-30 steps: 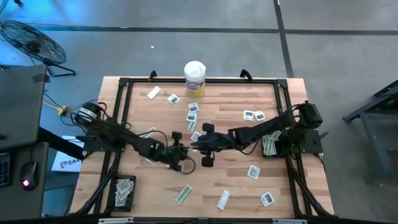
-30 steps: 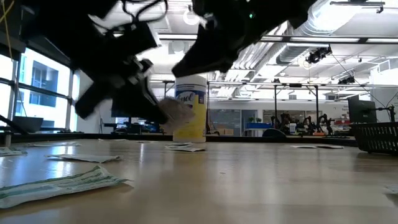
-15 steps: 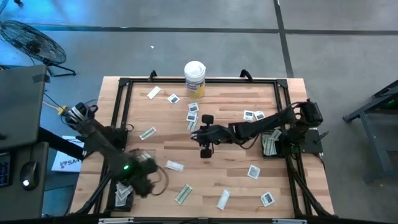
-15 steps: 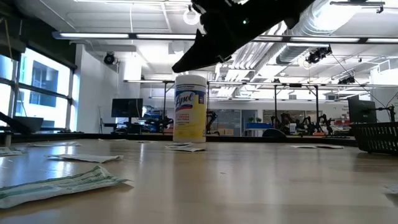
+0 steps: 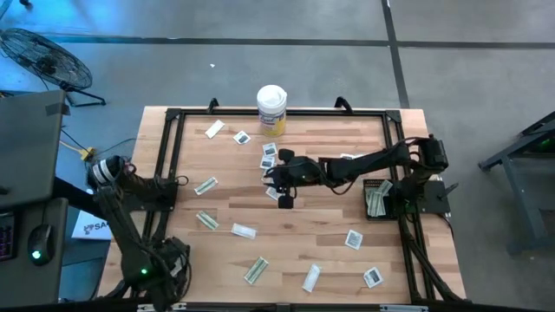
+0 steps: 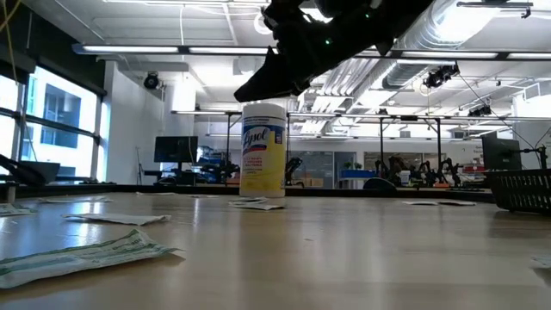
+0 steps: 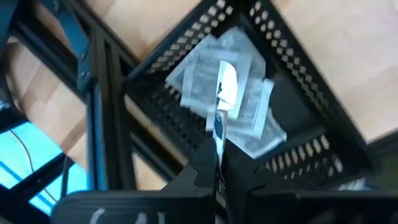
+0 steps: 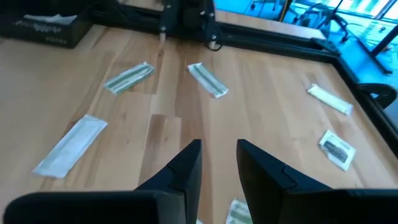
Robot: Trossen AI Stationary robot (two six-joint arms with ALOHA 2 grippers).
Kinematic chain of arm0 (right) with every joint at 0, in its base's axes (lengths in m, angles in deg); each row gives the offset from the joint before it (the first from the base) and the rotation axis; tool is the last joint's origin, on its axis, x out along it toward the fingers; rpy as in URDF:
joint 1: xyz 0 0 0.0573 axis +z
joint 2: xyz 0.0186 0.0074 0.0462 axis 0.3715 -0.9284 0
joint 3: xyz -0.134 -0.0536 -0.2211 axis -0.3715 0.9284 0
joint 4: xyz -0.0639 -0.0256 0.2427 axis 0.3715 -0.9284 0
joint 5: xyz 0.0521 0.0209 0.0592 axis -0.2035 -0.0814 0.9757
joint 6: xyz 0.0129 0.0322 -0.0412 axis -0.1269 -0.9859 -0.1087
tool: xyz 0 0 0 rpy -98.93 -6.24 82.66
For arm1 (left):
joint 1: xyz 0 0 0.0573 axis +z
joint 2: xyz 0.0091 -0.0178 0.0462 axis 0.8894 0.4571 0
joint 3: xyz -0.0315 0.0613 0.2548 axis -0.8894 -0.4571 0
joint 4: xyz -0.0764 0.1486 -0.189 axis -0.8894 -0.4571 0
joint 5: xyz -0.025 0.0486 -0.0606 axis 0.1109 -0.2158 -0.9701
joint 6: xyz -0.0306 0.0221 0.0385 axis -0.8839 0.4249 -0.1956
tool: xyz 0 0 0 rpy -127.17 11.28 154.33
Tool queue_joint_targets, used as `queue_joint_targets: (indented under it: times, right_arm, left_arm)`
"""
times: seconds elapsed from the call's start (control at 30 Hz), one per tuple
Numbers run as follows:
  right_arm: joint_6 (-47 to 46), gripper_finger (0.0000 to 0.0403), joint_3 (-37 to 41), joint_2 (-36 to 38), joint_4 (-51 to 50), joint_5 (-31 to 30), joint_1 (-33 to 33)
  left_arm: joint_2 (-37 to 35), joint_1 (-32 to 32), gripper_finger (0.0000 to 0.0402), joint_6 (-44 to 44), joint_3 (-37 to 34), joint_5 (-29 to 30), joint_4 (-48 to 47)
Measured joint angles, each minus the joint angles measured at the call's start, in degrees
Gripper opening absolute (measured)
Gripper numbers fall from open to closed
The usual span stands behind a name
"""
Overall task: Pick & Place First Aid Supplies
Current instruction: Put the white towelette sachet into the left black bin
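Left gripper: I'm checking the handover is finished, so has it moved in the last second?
Yes. The left gripper, shut on a packet, has swung from the table's middle to over the black basket at the table's near-left corner.

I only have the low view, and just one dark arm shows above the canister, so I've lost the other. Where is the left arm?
Observer: The left gripper hangs over the black basket at the table's left corner, on the side away from the canister.
Operator: Is it carrying anything?
Observer: Yes, its jaws are shut on a white packet, held edge-on above the sachets lying in the basket.
Operator: And the arm I see?
Observer: That is the right gripper, over mid-table, jaws open with nothing between them.
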Motion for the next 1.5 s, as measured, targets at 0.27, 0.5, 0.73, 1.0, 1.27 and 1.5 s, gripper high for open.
queue_joint_targets:
  times: [0.27, 0.5, 0.73, 1.0, 1.27, 1.5]
  right_arm:
    - [0.0, 0.0094, 0.0, 0.0, 2.07, 2.22, -1.45]
    - [-0.17, 0.0094, 0.0, -0.02, 2.03, 2.6, -1.69]
    - [-0.17, 0.0094, 0.0, -0.04, 1.81, 4.07, -1.63]
    - [-0.42, 0.0094, 0.0, -0.04, 1.78, 4.83, -1.63]
    - [-0.42, 0.0094, 0.0, -0.04, -0.62, 4.87, -2.06]
    - [1.24, 0.0094, 0.02, -0.08, -3.45, 4.24, -3.73]
  left_arm:
    - [6.21, 1.25, 0.0005, 1.43, 0.0, -5.87, -0.86]
    - [9.05, 2.68, 0.0025, 1.28, -0.49, -5.9, -1.12]
    - [10.58, 5.66, 0.0045, 3.83, -4.59, -13.52, -0.59]
    - [10.51, 7.01, 0.009, 9.16, -0.53, -13.72, -0.66]
    - [10.46, 6.95, 0.0106, 11.55, 8.68, -13.47, -9.71]
    - [10.3, 8.1, 0.0106, 13.25, 11.49, 21.1, -15.75]
